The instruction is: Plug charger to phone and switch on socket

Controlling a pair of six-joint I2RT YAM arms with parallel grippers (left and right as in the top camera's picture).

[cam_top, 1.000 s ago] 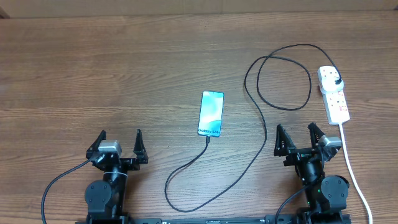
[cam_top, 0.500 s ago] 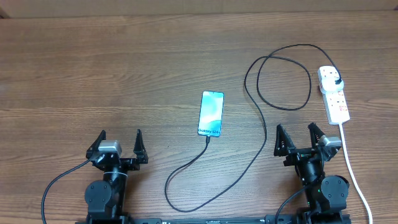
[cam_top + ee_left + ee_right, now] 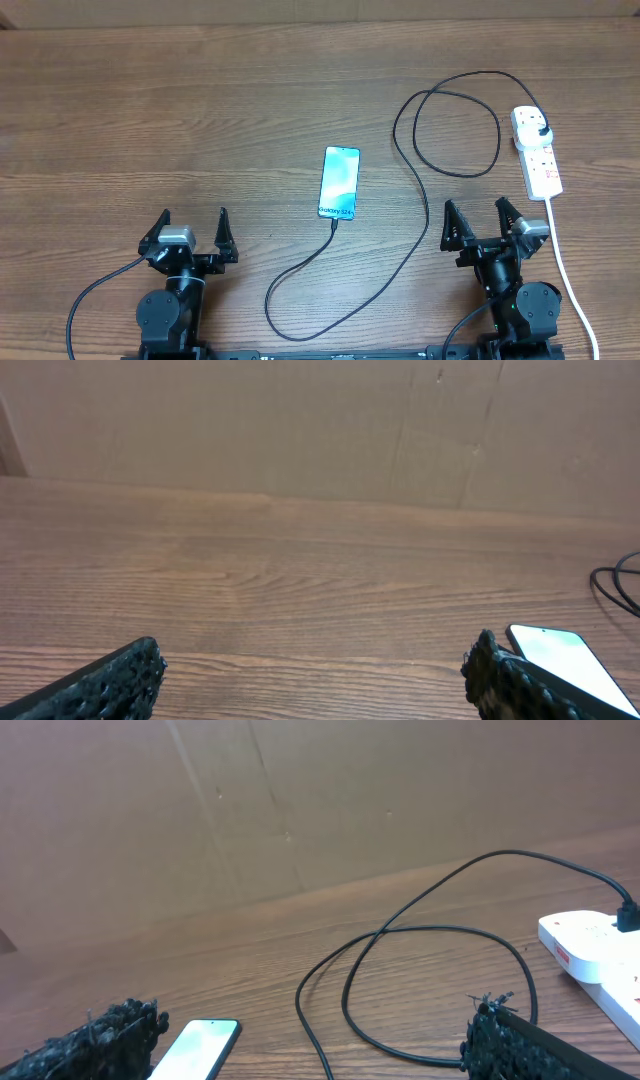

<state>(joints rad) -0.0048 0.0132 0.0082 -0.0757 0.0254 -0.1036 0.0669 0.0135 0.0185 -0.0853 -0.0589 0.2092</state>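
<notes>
The phone (image 3: 340, 182) lies flat mid-table with its light-blue screen lit; it also shows in the left wrist view as the phone (image 3: 562, 656) and in the right wrist view as the phone (image 3: 196, 1046). The black charger cable (image 3: 402, 262) meets the phone's near short edge, curves along the table front, loops (image 3: 400, 934) and ends at a black plug (image 3: 541, 131) in the white socket (image 3: 540, 163). My left gripper (image 3: 192, 226) rests open near the front left, nothing between its fingers. My right gripper (image 3: 474, 212) is open too, between cable and socket cord.
The socket's white cord (image 3: 566, 268) runs down the right side past my right arm to the table front. A brown cardboard wall (image 3: 300, 420) stands behind the wooden table's far edge.
</notes>
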